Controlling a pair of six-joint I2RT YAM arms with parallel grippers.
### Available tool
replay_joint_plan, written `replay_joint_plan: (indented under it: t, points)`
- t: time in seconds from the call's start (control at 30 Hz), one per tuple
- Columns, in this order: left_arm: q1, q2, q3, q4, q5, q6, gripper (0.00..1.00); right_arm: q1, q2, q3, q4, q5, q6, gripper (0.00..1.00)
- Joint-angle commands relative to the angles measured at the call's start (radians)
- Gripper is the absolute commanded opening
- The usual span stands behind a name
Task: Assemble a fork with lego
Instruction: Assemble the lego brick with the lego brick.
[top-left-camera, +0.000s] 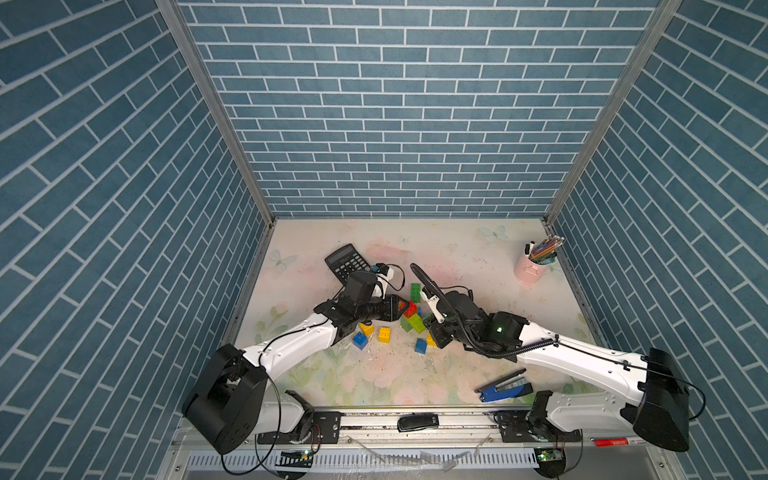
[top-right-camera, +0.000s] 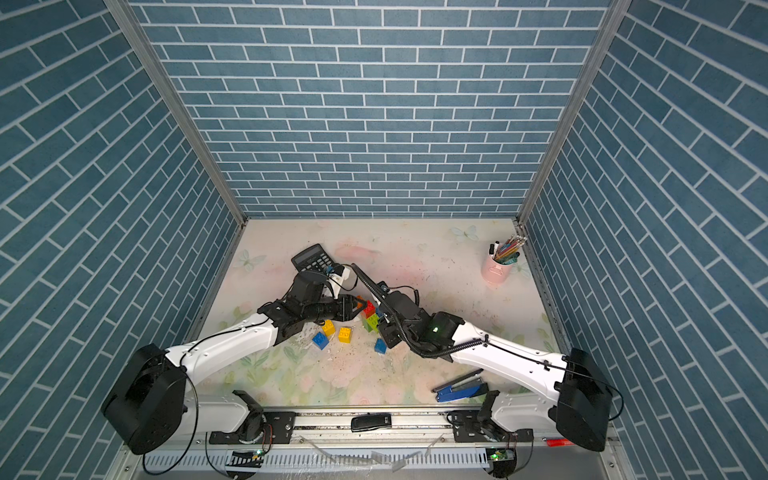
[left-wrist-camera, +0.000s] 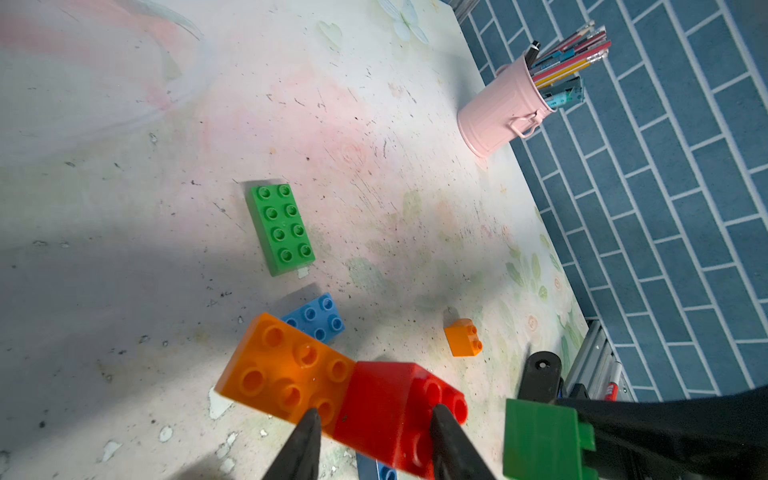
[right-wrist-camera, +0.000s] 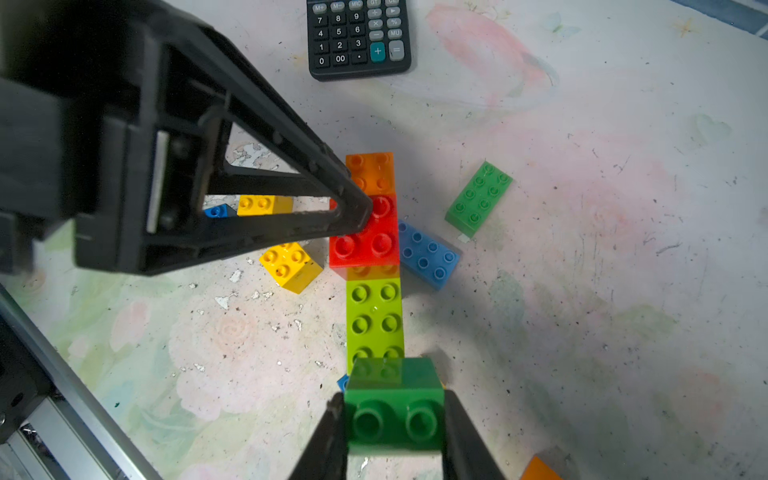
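Plastic lego row (right-wrist-camera: 374, 316) (orange end first) seemingly points toward the calculator (right-wrist-camera: 357, 37).

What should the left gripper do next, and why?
Probably keep the left gripper still at the red brick, to steady the row while the dark green brick is brought to it. Its fingers flank the red brick, though I cannot tell whether they grip it. The right gripper, shut on the dark green brick, holds it apart from the row.

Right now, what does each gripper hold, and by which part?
Right gripper: dark green brick, by its sides. Left gripper straddles red brick; grip cannot be told.
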Motion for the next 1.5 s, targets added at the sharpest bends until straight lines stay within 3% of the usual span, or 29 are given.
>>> replay_joint_plan:
  t: [0.0, 0.33, 0.67, 0.93, 1.17, 1.47]
  points:
    - [0.009, 0.026, -0.008, -0.087, -0.033, 0.002, 0.44, 0.005, 0.017, 0.040, -0.006, 0.019, -0.003, 0.00]
    - [0.012, 0.028, -0.020, -0.077, -0.018, 0.001, 0.44, -0.027, 0.067, 0.074, -0.002, -0.079, -0.058, 0.00]
    - [0.018, 0.032, -0.022, -0.077, -0.018, 0.000, 0.44, -0.011, 0.158, 0.122, -0.060, -0.011, -0.028, 0.00]
    - [0.020, 0.028, -0.028, -0.077, -0.018, -0.001, 0.44, -0.008, 0.181, 0.119, -0.031, -0.043, -0.012, 0.00]
    - [0.021, 0.030, -0.028, -0.077, -0.018, -0.002, 0.44, -0.007, 0.176, 0.110, -0.015, -0.076, 0.001, 0.00]
    - [0.022, 0.030, -0.028, -0.079, -0.016, 0.000, 0.44, 0.002, 0.127, 0.107, -0.025, -0.017, 0.005, 0.00]
